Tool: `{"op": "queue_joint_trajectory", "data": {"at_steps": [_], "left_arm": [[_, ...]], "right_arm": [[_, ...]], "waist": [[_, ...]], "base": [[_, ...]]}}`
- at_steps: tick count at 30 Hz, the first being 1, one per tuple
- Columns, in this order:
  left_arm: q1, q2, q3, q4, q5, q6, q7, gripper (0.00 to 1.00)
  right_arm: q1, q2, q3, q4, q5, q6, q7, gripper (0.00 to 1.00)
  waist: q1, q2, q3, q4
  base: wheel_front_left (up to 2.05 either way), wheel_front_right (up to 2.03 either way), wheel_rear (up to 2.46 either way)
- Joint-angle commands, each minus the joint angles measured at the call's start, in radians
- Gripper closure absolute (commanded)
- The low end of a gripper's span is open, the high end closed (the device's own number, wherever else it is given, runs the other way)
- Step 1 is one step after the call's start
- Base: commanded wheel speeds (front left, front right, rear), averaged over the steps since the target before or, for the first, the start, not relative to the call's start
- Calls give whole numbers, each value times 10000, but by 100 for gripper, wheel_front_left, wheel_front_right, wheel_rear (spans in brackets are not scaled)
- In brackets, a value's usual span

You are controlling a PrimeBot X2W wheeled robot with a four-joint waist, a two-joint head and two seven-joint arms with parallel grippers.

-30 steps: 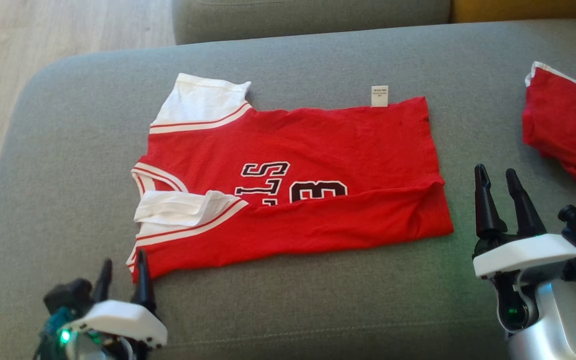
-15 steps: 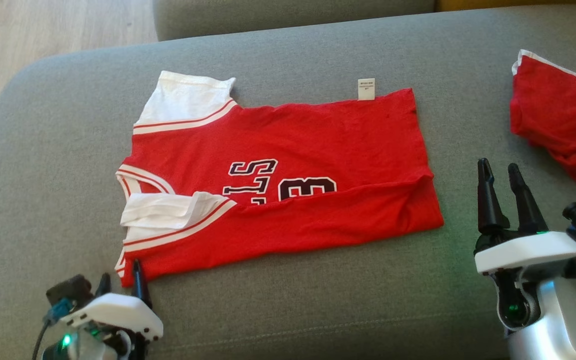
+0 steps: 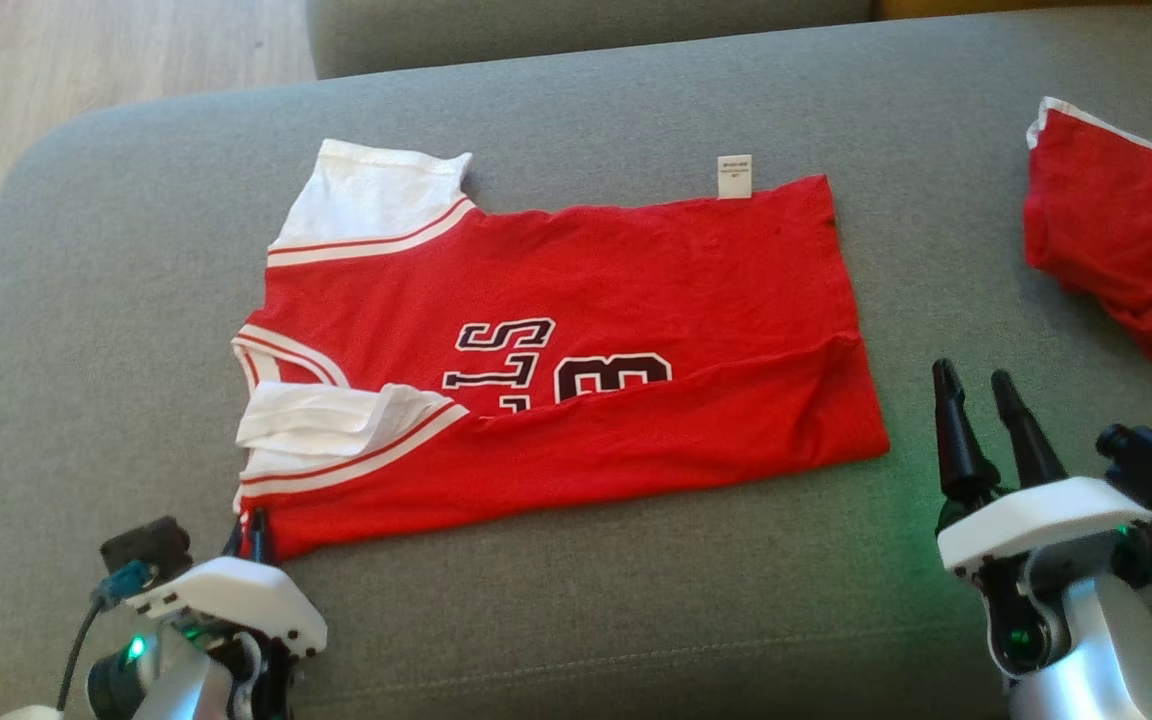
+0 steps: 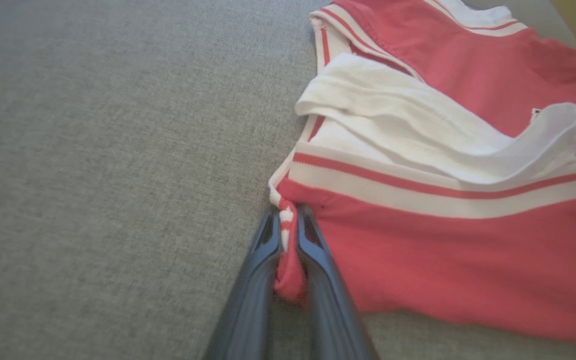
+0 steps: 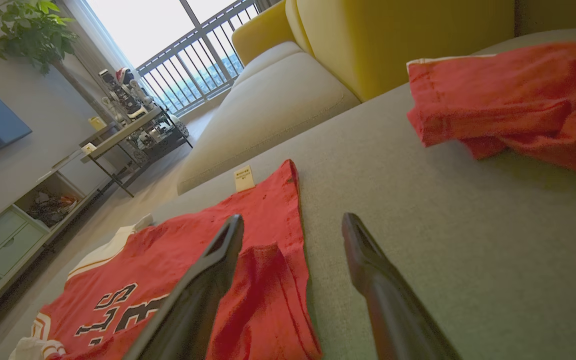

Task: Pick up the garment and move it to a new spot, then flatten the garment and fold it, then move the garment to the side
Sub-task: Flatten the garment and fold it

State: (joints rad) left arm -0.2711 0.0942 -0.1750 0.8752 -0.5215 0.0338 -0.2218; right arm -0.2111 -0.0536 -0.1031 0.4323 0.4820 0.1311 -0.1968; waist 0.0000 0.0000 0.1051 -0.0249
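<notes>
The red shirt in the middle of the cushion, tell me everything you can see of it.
The shirt is red jersey cloth with white sleeves, red-and-white striped trim and dark, white-edged lettering. It lies flat on the grey cushion, neck to the left, hem to the right, its near side folded over the print and the near sleeve tucked inward. A white label sticks out from the far edge. The left jaws are shut on its near left corner.

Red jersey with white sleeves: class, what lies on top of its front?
Its own red side flap and a crumpled white sleeve are folded over the red jersey's front; they cover part of the black lettering.
</notes>
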Motion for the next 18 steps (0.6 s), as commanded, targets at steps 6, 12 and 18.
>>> {"op": "queue_joint_trajectory", "data": {"at_steps": [6,12,18], "left_arm": [[-49,174,83,-796,498,-68,-359,100],[350,141,213,-2518,1096,46,-395,100],[800,8,159,-3454,1524,64,-398,100]], "right_arm": [[-391,33,67,1074,535,-4,542,0],[-1010,33,162,2835,1670,-4,665,0],[-1736,33,838,4251,2356,-4,571,0]], "waist": [[0,0,-72,313],[0,0,-111,575],[0,0,-126,794]], "base": [[0,0,0],[0,0,0],[0,0,0]]}}
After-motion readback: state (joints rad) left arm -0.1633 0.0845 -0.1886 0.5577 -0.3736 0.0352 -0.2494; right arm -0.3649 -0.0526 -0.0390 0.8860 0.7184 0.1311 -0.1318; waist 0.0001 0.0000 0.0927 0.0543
